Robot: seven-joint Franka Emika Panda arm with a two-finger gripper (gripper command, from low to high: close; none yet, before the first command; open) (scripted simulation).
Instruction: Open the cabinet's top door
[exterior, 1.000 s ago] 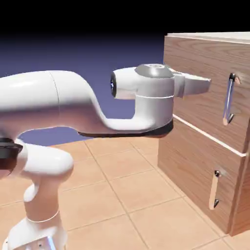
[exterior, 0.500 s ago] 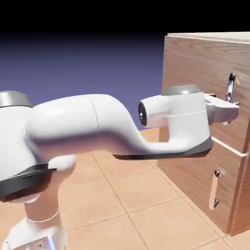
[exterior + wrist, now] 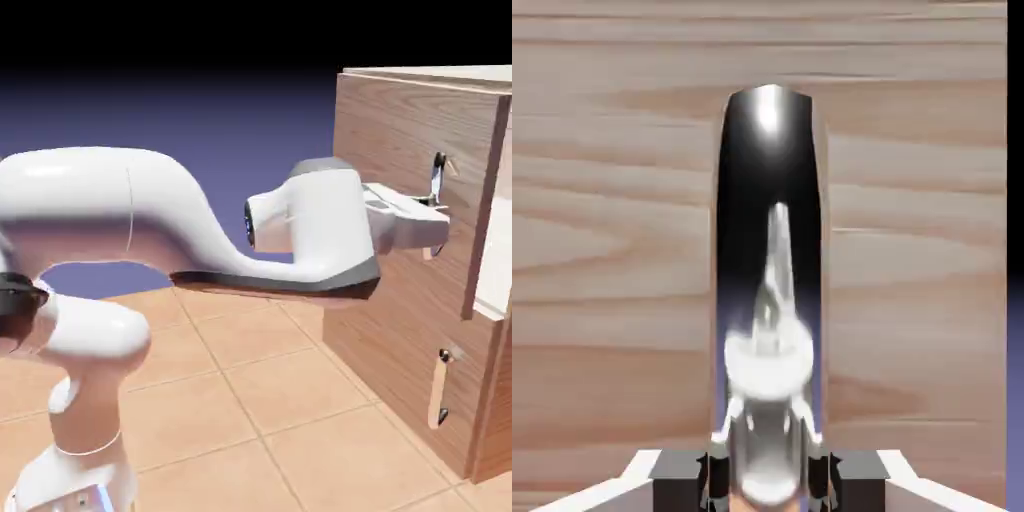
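A boxy cabinet [image 3: 400, 330] of light-brown wood grain with a pale top edge stands at the right of the exterior view, on a surface [image 3: 250, 400] of tan square tiles. Its top door [image 3: 410, 150], the larger upper panel, stands swung partly out, its free edge clear of the cabinet front and a strip of white interior showing behind it at the far right. The shorter lower panel [image 3: 400, 370] sits flush, its small handle [image 3: 440, 390] untouched.

The top door's handle [image 3: 770, 250] is a long, glossy silver bar; in the hand view it fills the middle as a dark, mirror-like rounded strip against horizontal wood grain.

The end effector [image 3: 432, 215] is clamped shut on that bar, with grey fingertips [image 3: 682, 470] pressed against its two sides at the bottom of the hand view.

A second ago the door lay closed and the end effector hung short of the handle with its jaws apart; half a second ago it had reached the bar. Since then the door has come away from the cabinet.

The smooth white arm [image 3: 150, 220] rises from the lower left, bends at a rounded elbow and reaches level to the right, wrist horizontal.
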